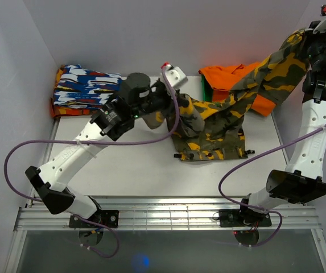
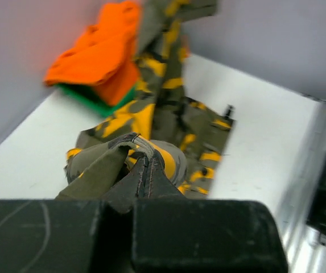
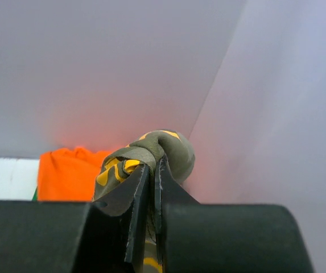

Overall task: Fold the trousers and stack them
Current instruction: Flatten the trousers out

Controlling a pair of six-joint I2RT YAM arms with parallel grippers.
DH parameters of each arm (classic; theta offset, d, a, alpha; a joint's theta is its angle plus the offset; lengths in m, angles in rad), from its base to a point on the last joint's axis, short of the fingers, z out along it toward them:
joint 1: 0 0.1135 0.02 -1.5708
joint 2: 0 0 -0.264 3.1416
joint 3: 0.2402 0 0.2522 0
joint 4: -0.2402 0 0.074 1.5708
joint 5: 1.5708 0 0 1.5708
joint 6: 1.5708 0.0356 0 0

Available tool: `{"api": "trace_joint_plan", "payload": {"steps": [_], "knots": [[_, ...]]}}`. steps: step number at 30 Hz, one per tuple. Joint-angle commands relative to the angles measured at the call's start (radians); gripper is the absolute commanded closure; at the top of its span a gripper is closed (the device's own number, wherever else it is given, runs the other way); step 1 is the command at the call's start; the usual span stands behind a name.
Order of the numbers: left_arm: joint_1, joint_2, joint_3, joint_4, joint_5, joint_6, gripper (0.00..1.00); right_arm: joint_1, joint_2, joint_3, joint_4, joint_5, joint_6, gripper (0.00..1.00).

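The camouflage trousers [image 1: 219, 133] are stretched across the table's right half, from the middle up to the far right corner. My left gripper [image 1: 177, 102] is shut on one end of them near the table's middle; the left wrist view shows cloth [image 2: 168, 122] pinched between the fingertips [image 2: 141, 162]. My right gripper [image 1: 305, 40] is shut on the other end and holds it high at the top right. In the right wrist view a rolled hem [image 3: 168, 151] sits clamped in the gripper [image 3: 151, 168]. The waist part lies bunched on the table [image 1: 123, 165].
A folded blue-white-red garment [image 1: 86, 85] lies on an orange cloth at the back left. A plain orange cloth [image 1: 225, 77] lies on a green item at the back right, partly under the trousers. White walls close in the left, back and right sides.
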Motion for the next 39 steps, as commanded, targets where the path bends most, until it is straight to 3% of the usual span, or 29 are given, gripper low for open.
{"api": "trace_joint_plan", "payload": {"steps": [1,6,11,14,20,23,31,32,33,35,36,37,38,39], "knots": [[-0.136,0.021,0.085,0.109,-0.005,-0.059,1.00,-0.032,-0.035,0.070,0.203,0.093,0.026,0.92],[-0.289,0.129,0.279,0.166,-0.062,-0.162,1.00,-0.037,0.000,0.150,0.265,0.056,0.047,0.92],[-0.317,0.121,0.271,0.142,-0.212,-0.298,1.00,0.003,0.051,0.154,0.299,-0.079,0.096,0.92],[-0.318,0.051,0.137,0.140,-0.246,-0.366,1.00,0.089,0.066,0.104,0.292,-0.155,0.098,0.92],[-0.303,-0.153,-0.240,0.185,-0.512,-0.492,1.00,0.408,0.048,-0.164,0.334,-0.201,0.040,0.92],[-0.231,-0.231,-0.356,0.127,-0.487,-0.564,1.00,0.610,0.075,-0.272,0.355,-0.163,0.003,0.92],[0.023,-0.366,-0.532,-0.019,-0.387,-0.694,1.00,0.881,0.262,-0.348,0.429,-0.143,0.094,0.92],[0.031,-0.376,-0.543,-0.033,-0.377,-0.696,1.00,0.896,0.323,-0.323,0.411,-0.154,0.105,0.86],[0.042,-0.389,-0.559,-0.042,-0.375,-0.706,1.00,0.922,0.353,-0.286,0.380,-0.166,0.113,0.63],[0.073,-0.397,-0.572,-0.064,-0.351,-0.717,0.95,0.936,0.408,-0.180,0.262,-0.180,0.147,0.35],[0.082,-0.406,-0.591,-0.068,-0.340,-0.726,0.92,0.936,0.407,-0.168,0.240,-0.180,0.151,0.11],[0.093,-0.414,-0.602,-0.071,-0.329,-0.726,0.89,0.934,0.396,-0.177,0.217,-0.153,0.144,0.03],[0.096,-0.422,-0.615,-0.070,-0.315,-0.725,0.79,0.930,0.358,-0.189,0.164,-0.142,0.094,0.00],[0.099,-0.443,-0.631,-0.071,-0.299,-0.723,0.74,0.909,0.338,-0.200,0.127,-0.134,0.066,0.05]]}}
